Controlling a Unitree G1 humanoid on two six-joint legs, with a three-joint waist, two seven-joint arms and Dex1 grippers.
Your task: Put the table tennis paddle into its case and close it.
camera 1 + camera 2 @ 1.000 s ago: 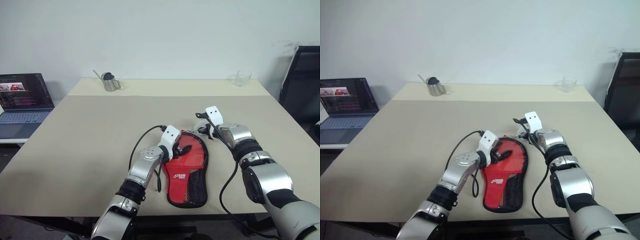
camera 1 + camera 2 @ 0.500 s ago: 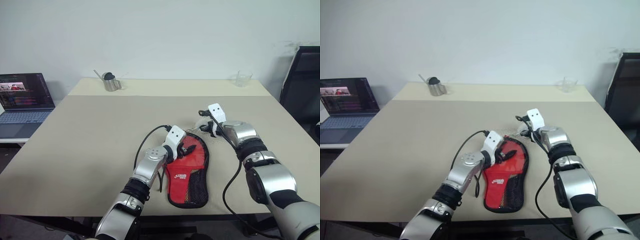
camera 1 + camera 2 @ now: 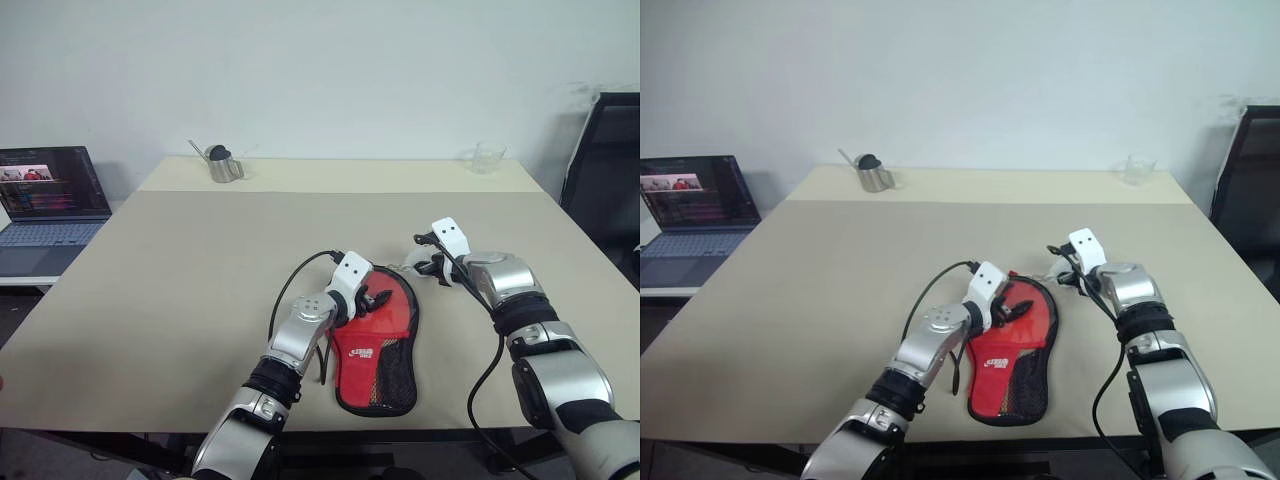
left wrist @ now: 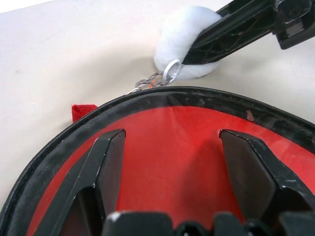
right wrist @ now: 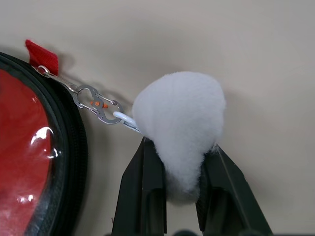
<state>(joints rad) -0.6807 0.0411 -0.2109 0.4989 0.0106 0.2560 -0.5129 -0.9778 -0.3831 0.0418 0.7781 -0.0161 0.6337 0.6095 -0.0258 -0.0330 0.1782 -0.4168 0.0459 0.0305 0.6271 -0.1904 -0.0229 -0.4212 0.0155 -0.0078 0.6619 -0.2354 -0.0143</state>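
1. The case (image 3: pixel 378 335) lay flat on the table (image 3: pixel 180 270) near the front edge, its long axis running near to far, the round head far and the mesh-pocket end near.
2. Red showed through its clear window; I took that for the paddle, already inside, though I could not be sure.
3. A short chain ran from the far right rim of the head to the pompom (image 5: pixel 179 118), which sat just right of the case.
4. The right gripper (image 5: pixel 178 189) had its fingers pinched on the pompom, nearly shut, squeezing the fluff.
5. So the pull lay to the right of the case, on the right arm's side.
6. The left gripper (image 4: pixel 172 167) sat over the head's left part, fingers spread wide above the window, clasping nothing; whether they pressed it I could not tell.
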